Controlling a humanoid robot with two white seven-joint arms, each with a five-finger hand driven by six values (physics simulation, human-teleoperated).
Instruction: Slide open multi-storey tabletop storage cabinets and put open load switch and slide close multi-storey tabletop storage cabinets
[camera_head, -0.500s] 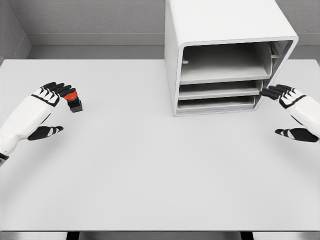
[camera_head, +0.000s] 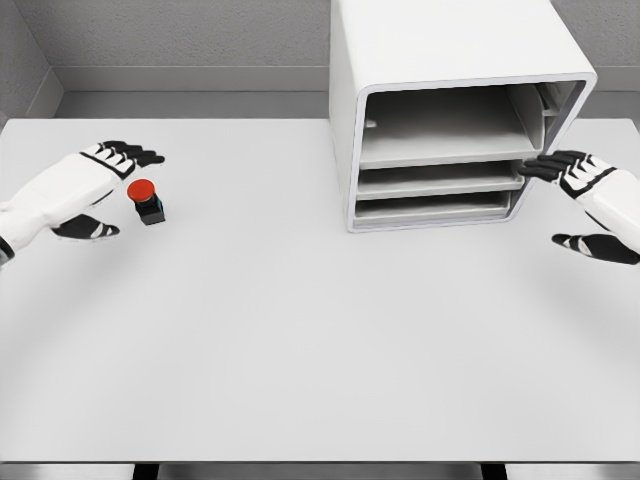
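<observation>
At the far left the left hand (camera_head: 85, 185) reaches in over the white table (camera_head: 300, 330), its black-tipped fingers (camera_head: 135, 155) spread and relaxed, holding nothing, with the thumb hanging apart lower down. The load switch (camera_head: 146, 202), a small dark block with a round red button on top, stands upright on the table just beside that hand, in the open space between the stretched fingers above and the thumb to its left; whether any finger touches it I cannot tell, but none is wrapped around it. A broad stretch of bare tabletop separates it from the storage cabinet (camera_head: 450, 60), which sits at the back right of the table, a white box with a rounded open front showing three shelf-like levels stacked one above another. At the far right the right hand (camera_head: 590, 195) is open as well, fingertips (camera_head: 540, 165) at the cabinet's right front edge around the middle level, thumb held lower and apart, grasping nothing.
</observation>
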